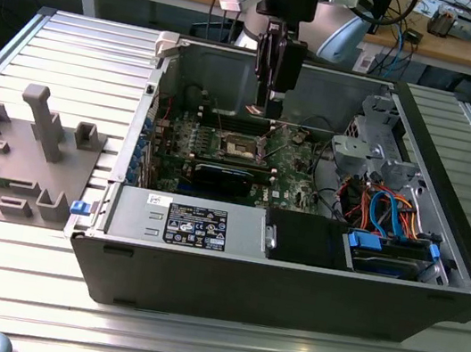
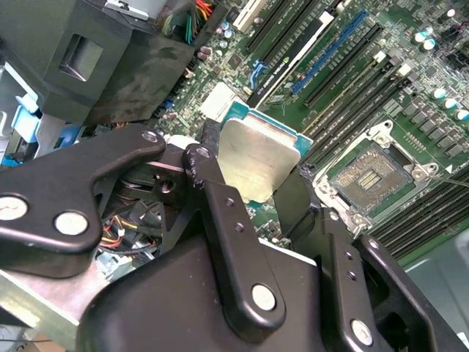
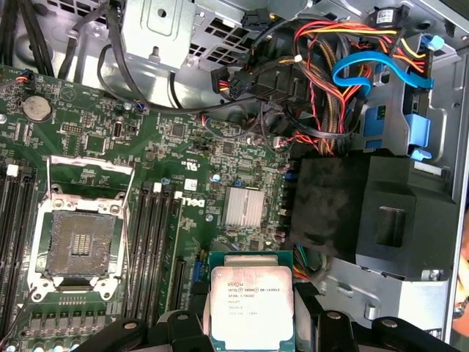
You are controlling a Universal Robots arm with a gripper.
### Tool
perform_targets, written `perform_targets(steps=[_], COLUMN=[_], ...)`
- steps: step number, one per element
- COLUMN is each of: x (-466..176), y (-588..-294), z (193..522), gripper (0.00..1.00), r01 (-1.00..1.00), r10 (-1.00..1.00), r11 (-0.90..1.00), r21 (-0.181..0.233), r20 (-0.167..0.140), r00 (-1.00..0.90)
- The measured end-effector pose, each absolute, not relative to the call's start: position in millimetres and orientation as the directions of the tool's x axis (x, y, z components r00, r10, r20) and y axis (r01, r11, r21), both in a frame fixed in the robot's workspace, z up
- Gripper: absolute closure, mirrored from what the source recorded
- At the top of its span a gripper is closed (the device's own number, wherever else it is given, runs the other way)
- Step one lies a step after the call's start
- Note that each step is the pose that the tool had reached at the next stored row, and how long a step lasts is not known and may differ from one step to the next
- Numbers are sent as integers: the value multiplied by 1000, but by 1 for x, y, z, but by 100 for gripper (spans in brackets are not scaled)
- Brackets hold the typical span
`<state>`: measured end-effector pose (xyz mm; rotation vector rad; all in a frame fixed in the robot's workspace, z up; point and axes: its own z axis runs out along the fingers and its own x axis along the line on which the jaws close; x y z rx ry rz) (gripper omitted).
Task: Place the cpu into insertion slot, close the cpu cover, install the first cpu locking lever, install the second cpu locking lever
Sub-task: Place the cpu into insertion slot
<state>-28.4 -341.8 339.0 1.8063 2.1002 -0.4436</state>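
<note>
My gripper [image 1: 263, 107] hangs over the open computer case, shut on the cpu [image 3: 250, 297], a thin square chip gripped by two opposite edges. In the second wrist view the cpu [image 2: 256, 158] shows a plain silvery face between the black fingers [image 2: 212, 183]. It is in the air above the green board [image 1: 296, 164], off to one side of the insertion slot [image 3: 80, 238]. The slot [image 2: 370, 180] lies uncovered with its contact field showing. Thin wire levers [image 3: 129, 213] stand raised beside it. I cannot make out the cpu cover among the metal parts around the slot [image 1: 242, 147].
A black shroud [image 3: 366, 213] and bundled cables [image 3: 322, 81] lie close to the gripper's side. Long memory slots [image 3: 157, 235] run beside the socket, with a small heatsink [image 3: 243, 205] nearby. A drive cage [image 1: 376, 145] fills the case's right end. A grey fixture tray [image 1: 21, 158] sits outside.
</note>
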Motion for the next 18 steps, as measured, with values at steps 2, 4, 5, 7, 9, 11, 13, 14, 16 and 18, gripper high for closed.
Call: perform_targets(steps=[2,4,5,7,9,11,13,14,16,18], x=[-28,-28,-28,-28,-28,-28,-28,-28,-27,-27], y=[-342,-342,-342,-342,-342,-342,-342,-342,-342,-342], z=[339,339,339,339,339,339,339,339,339,339], gripper=[46,46,46,46,46,46,46,46,46,46], r01=[989,989,989,989,989,989,989,989,989,989], r10=[884,884,884,883,883,882,880,880,874,869], r11=[145,145,145,145,145,145,145,145,145,145], r21=[-18,-18,-18,-18,-18,-19,-19,-19,-21,-23], r20=[-446,-447,-447,-448,-449,-451,-454,-455,-466,-475], r00=[-138,-138,-138,-138,-138,-138,-138,-138,-138,-138])
